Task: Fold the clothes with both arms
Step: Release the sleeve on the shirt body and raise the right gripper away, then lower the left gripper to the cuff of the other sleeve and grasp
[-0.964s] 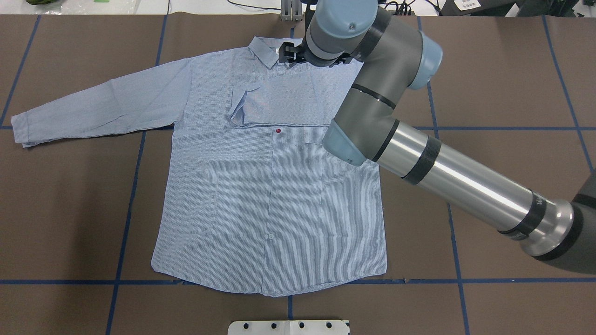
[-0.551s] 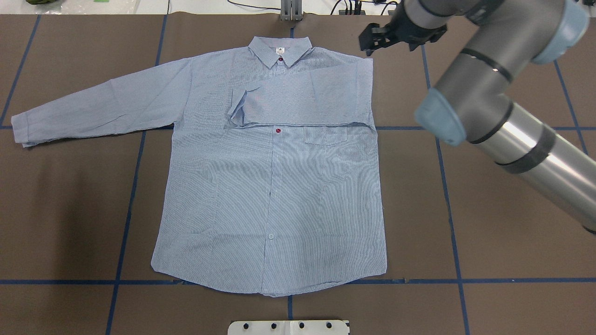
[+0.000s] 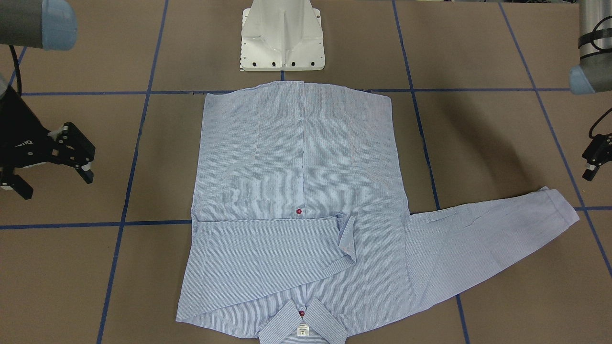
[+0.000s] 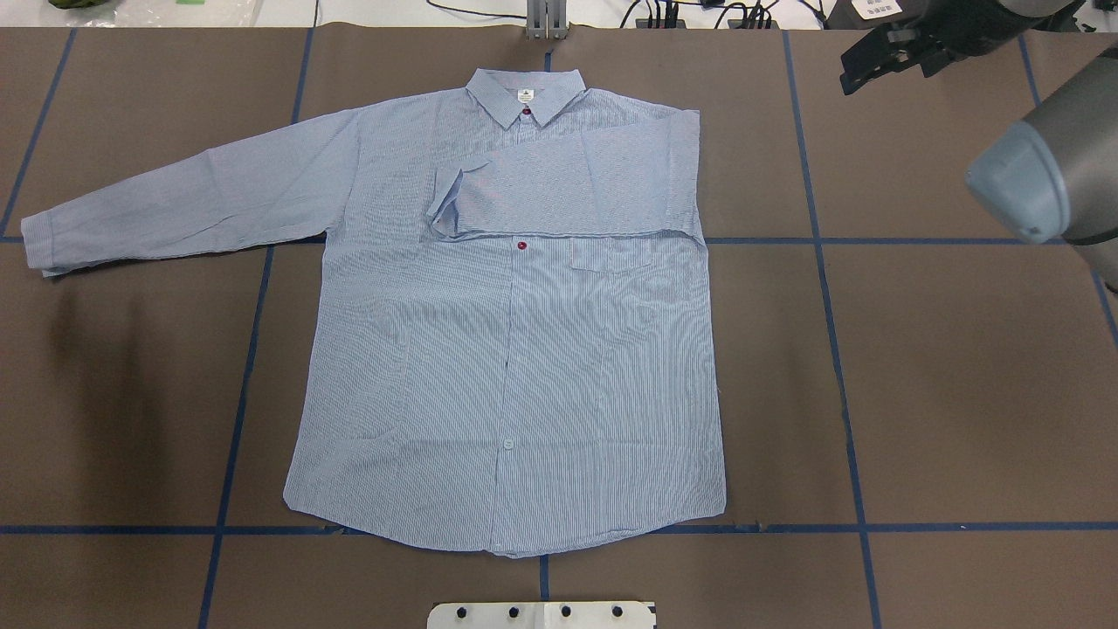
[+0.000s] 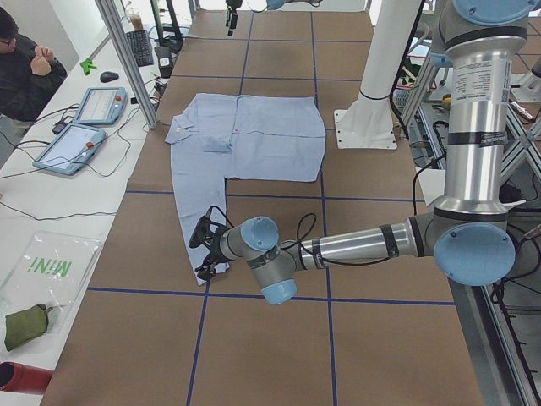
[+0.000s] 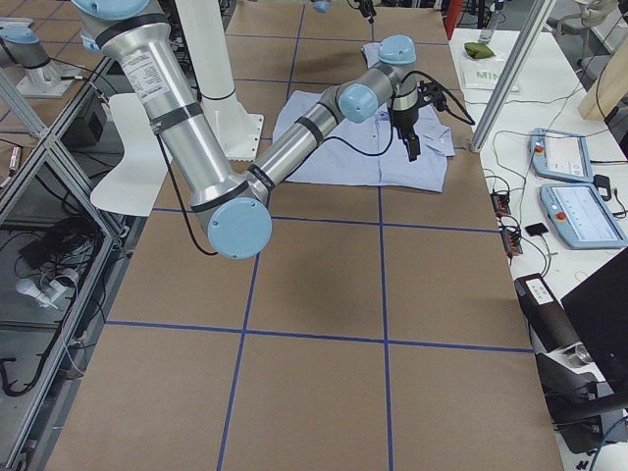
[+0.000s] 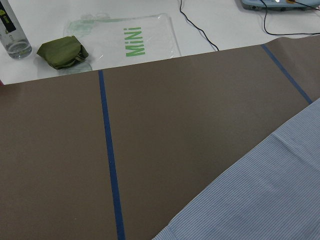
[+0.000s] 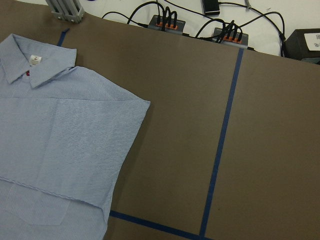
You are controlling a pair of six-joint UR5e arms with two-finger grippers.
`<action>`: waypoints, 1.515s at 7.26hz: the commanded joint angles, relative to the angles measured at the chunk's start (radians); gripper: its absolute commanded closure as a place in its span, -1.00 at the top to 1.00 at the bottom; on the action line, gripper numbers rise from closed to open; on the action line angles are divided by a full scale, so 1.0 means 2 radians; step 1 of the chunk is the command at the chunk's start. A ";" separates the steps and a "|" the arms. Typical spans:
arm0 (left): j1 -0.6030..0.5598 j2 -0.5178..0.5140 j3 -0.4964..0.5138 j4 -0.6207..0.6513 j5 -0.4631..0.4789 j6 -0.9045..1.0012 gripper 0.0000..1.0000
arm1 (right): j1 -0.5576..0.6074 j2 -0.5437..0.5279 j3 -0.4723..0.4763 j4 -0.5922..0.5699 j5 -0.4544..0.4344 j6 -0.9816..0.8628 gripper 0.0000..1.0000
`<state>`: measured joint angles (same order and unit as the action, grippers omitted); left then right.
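- Front-facing view: the shirt lies flat, buttons up, in the middle of the brown-covered table. Its hem is toward the white pedestal and its collar at the opposite edge. The folded sleeve crosses the chest, and the outstretched sleeve runs sideways over the table. Blue tape lines divide the surface into squares. The right pincer hangs beside the shirt and well apart from it, jaws spread wide with nothing between them. The left pincer, near the outstretched sleeve's cuff, is cut by the frame edge, and I cannot tell whether it is spread or closed.
- Overhead view: the right pincer sits out past the folded shoulder, near the table's far edge, where black cables run.
- Left side view: the left pincer is low and close to the cuff. A white side table carries two handheld consoles, a clear bag and a green pouch. A person sits at it.
- Right side view: the right pincer shows in front of the shirt's collar end, and the consoles lie beyond an aluminium post.
- Left wrist view: a corner of the outstretched sleeve, bare brown cover, two tape lines, the bag, the pouch and a bottle.
- Right wrist view: the collar and the folded shoulder, with power strips at the table's edge.
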<state>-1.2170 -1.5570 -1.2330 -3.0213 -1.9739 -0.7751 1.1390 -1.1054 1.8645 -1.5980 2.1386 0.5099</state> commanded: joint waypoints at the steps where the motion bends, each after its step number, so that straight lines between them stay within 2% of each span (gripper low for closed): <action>1: 0.035 -0.021 0.053 -0.030 0.024 -0.022 1.00 | 0.010 -0.010 0.005 0.002 0.011 -0.016 0.99; 11: 0.072 -0.045 0.100 -0.052 0.032 -0.031 0.99 | 0.010 -0.015 0.006 0.007 0.006 -0.016 1.00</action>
<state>-1.0817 -1.6391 -1.0398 -3.1262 -1.9104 -0.8381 1.1590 -1.1348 1.8771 -1.5849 2.1513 0.4777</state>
